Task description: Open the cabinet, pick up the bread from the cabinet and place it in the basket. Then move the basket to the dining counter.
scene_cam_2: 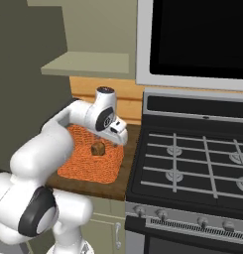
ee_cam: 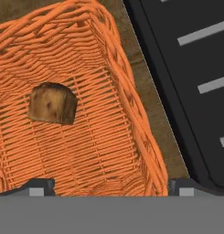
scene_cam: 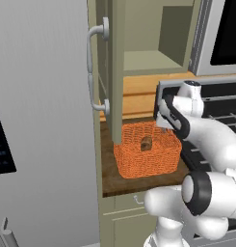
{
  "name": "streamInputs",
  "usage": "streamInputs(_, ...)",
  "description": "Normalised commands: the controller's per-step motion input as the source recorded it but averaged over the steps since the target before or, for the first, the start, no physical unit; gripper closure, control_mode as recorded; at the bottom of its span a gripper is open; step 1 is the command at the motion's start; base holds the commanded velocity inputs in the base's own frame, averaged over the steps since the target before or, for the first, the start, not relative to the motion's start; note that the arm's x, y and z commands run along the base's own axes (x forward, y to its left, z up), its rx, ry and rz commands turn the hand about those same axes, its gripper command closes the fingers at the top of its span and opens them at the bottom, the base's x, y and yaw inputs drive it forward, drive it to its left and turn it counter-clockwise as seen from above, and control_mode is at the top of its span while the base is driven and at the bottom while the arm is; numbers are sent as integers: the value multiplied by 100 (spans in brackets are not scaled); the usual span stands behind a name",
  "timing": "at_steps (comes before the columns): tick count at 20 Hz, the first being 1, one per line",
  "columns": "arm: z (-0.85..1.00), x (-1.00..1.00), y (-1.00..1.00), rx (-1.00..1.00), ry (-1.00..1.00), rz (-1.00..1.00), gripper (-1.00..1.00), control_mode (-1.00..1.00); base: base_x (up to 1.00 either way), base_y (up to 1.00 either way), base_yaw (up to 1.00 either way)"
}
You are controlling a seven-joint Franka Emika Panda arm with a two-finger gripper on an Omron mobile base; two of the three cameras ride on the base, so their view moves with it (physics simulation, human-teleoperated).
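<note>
My jaws [ee_cam: 106,185] hang spread wide over the near-right corner of the basket [ee_cam: 131,109], holding nothing; the two tips sit far apart at the bottom of the hand view, one over the weave, one past the rim. The bread [ee_cam: 53,103] lies loose on the basket floor, brown with a tan top, clear of my tips and of the walls.

In the left base view the orange basket [scene_cam: 148,161] stands on the dark wood desk [scene_cam: 110,176], bread [scene_cam: 146,143] inside near the middle, my jaws [scene_cam: 163,126] just above its right rear rim. The cabinet [scene_cam: 138,48] is open, its door [scene_cam: 112,72] swung out edge-on toward me, curved silver handle [scene_cam: 94,70] on its left face, the door's bottom corner near the basket's back-left rim. Grey fridge [scene_cam: 42,120] left of the door.

Right base view: basket [scene_cam_2: 91,161] just left of the black stove [scene_cam_2: 192,163], bread [scene_cam_2: 97,148] in it, my wrist right above.
</note>
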Motion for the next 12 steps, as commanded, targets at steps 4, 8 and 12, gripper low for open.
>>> streamInputs(4,0,30,-27,0,-5,11,-100,-100,0,0,0)
streamInputs(8,0,23,-29,-3,0,0,-100,-100,0,0,0)
streamInputs(12,-16,10,-28,0,0,3,-100,-100,0,0,0)
